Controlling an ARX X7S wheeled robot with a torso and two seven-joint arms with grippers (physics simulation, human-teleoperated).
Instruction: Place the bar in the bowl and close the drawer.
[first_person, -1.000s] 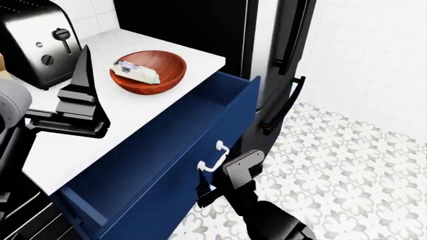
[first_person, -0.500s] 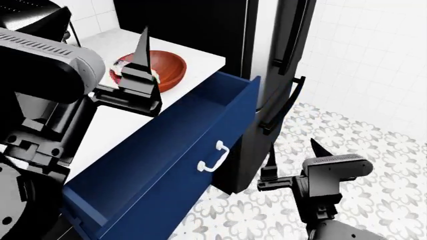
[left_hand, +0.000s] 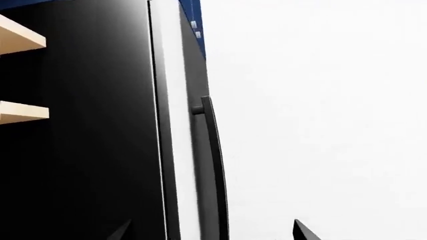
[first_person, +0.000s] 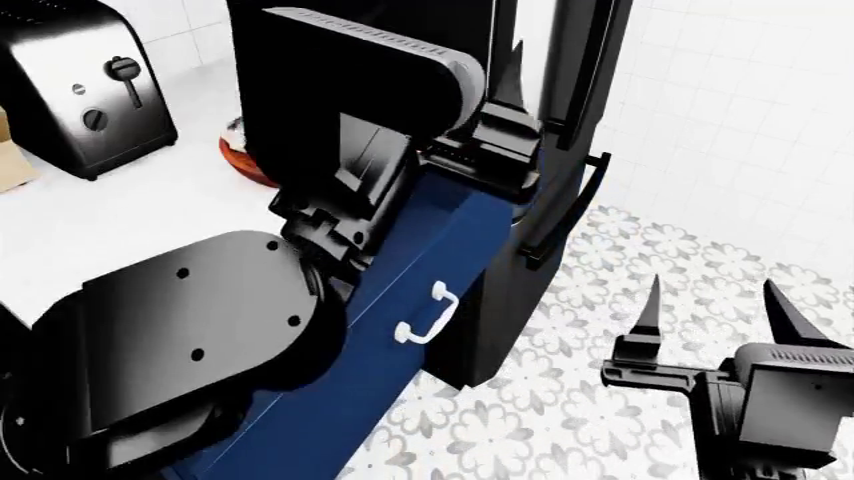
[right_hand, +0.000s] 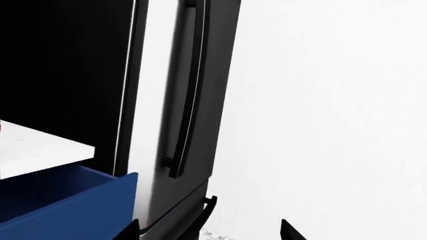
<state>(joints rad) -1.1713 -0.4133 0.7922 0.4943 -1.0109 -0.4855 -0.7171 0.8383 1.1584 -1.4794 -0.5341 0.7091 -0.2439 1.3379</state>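
Glossy black metal toaster (first_person: 87, 85) on the smooth white counter (first_person: 120, 220); beside it, matt navy-blue drawer (first_person: 441, 250), glossy white handle (first_person: 427, 320).

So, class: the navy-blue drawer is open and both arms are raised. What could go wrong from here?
1. The bulky black left arm hides the reddish-brown wooden bowl from the head view, so the bar cannot be checked.
2. The left gripper hangs above the navy-blue drawer close to the tall black fridge; a swing might strike it.
3. The right gripper, fingers spread, is well clear of the small white curved handle; a hurried push may miss.
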